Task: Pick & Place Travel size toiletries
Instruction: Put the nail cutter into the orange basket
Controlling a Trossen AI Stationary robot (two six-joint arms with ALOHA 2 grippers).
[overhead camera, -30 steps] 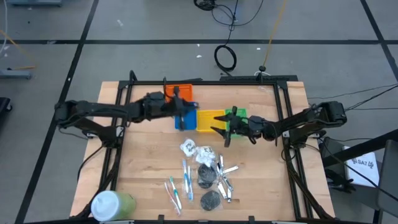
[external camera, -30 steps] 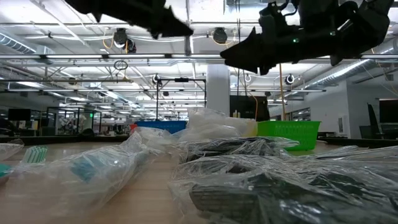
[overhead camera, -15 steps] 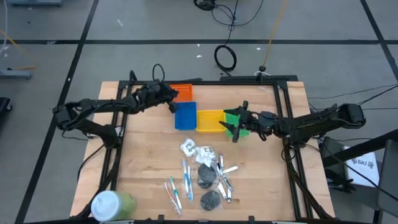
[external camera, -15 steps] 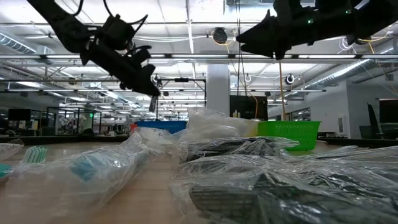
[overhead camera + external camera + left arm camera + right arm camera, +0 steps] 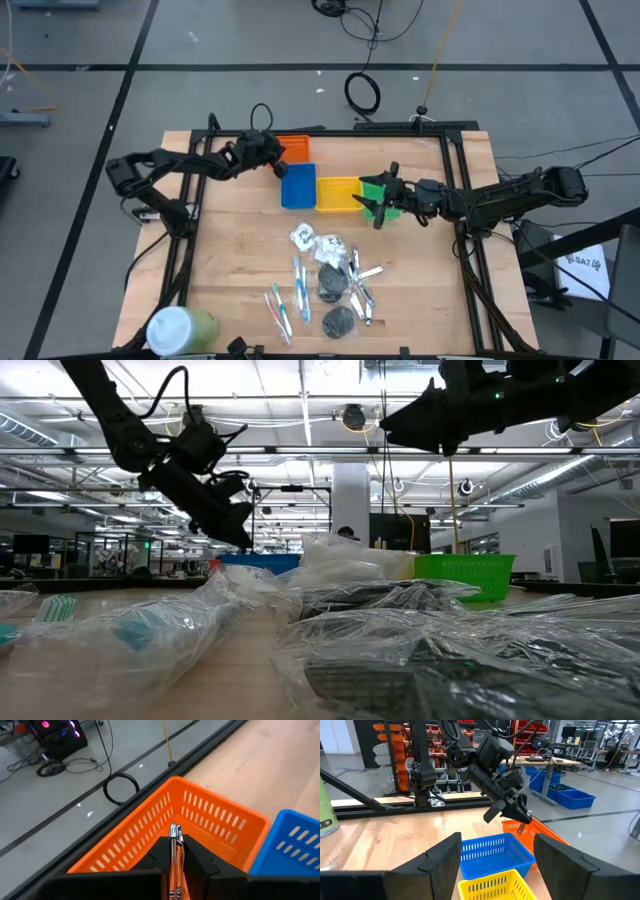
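The left gripper (image 5: 279,166) is in the upper middle of the high view, above the near edge of the orange tray (image 5: 296,148), and its two fingers are closed on a short silvery stick (image 5: 175,851). In the left wrist view this stick stands between the dark fingers and points into the orange tray, whose slotted walls are around its tip; I cannot tell if the stick touches the tray floor. In the right wrist view the same gripper hangs just over the corner of the orange tray, tilted downward. The right gripper (image 5: 372,207) is in the middle right of the high view, over the green tray (image 5: 388,186) and near the yellow tray (image 5: 338,194); its fingers are spread apart and hold nothing. The blue tray (image 5: 298,186) lies between the orange one and the yellow one, touching both. The other toiletries are in the lower middle of the high view, well apart from both grippers: white wrinkly packets (image 5: 312,240), the toothbrushes (image 5: 288,300), more silvery sticks (image 5: 362,285) and two dark grey round discs (image 5: 337,320). A large green cylinder (image 5: 182,328) with white cap lies at the lower left corner of the table (image 5: 230,250). Bare wood is between the trays and the heap, and also on the left and right sides. A black frame runs along the table edges.
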